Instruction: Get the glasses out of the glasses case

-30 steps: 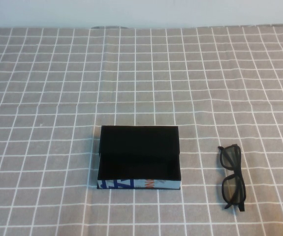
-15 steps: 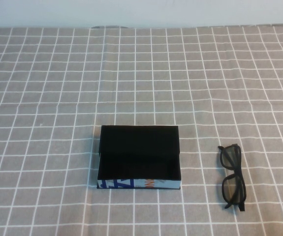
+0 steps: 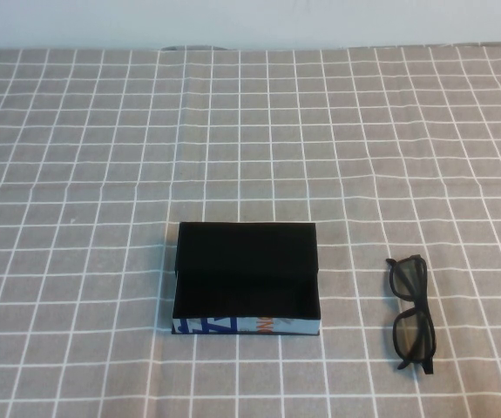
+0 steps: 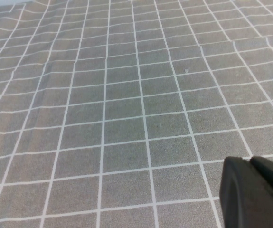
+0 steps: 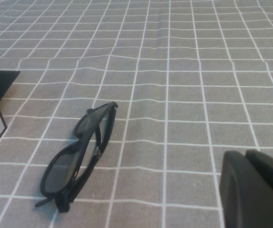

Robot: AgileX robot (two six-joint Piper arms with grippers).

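The glasses point(image 3: 411, 313), folded, lie on the checked cloth point(image 3: 250, 131) to the right of the glasses case point(image 3: 247, 279), apart from it; the case stands open and looks empty — extraction appears complete. Its front edge carries a blue, white and orange print, with no legible writing. Left gripper point(image 4: 256, 192) and right gripper point(image 5: 255, 187) sit low at their own sides, fingers pressed together. Risk: the right arm, moving off, could nudge the nearby glasses.
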